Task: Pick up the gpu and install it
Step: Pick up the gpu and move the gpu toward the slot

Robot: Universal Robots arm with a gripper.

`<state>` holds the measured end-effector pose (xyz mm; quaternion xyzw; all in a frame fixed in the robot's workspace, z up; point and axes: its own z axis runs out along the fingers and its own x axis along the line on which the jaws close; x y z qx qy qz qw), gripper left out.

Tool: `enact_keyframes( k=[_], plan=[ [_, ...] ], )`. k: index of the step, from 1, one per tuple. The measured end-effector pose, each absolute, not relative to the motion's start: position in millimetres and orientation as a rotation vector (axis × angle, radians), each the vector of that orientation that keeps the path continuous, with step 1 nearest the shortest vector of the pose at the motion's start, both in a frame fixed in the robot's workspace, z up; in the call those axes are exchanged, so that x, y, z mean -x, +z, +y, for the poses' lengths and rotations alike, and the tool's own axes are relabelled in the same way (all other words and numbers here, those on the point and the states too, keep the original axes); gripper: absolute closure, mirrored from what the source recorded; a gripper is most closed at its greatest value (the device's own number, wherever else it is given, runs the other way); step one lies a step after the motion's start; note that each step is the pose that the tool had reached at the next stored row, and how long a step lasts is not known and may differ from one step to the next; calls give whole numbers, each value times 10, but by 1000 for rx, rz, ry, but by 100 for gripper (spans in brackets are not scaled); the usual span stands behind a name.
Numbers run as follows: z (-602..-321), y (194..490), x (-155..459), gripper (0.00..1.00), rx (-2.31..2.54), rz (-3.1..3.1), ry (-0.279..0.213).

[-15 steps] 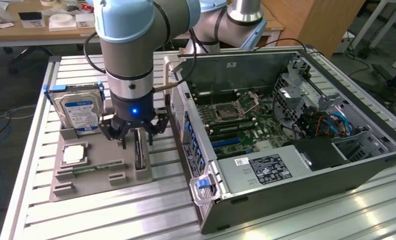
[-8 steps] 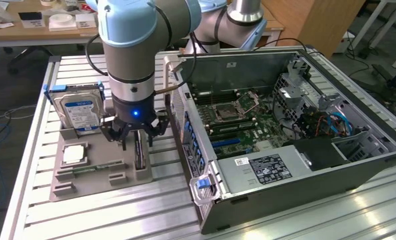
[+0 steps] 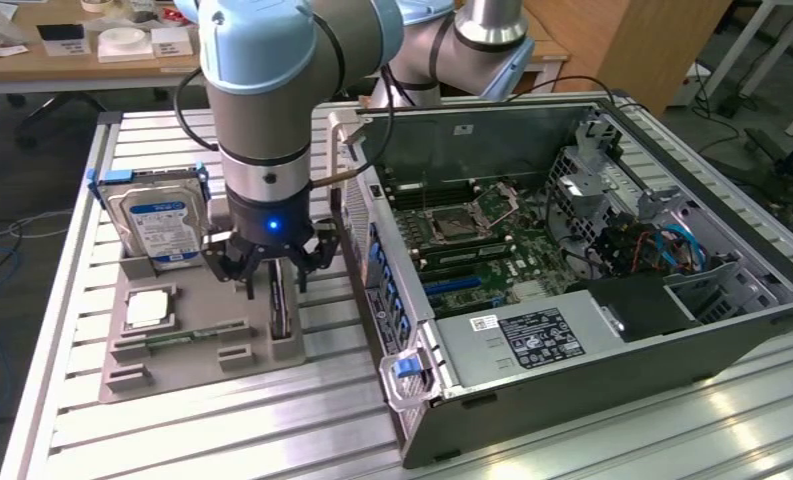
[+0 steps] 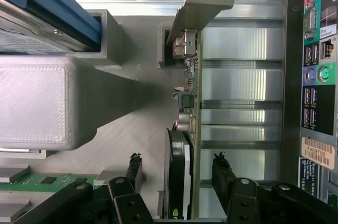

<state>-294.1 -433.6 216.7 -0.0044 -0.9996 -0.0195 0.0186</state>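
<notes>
Straddling gpu (image 4: 178,174) edge, jaws apart

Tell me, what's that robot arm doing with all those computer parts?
The robot arm's gripper is down over the gpu, which stands on its edge in a slot of the gray holder. The jaws are open, with one finger on each side of the card, not squeezing it yet. The open computer case sits beside the holder, on the exterior view's right. The gpu is not in it yet.
</notes>
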Motion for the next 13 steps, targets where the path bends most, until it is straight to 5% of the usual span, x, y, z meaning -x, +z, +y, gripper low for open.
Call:
enact_keyframes(
  k=[13],
  plan=[
    [-4336,2139,2942,45,14,-3112,-60]
  ],
)
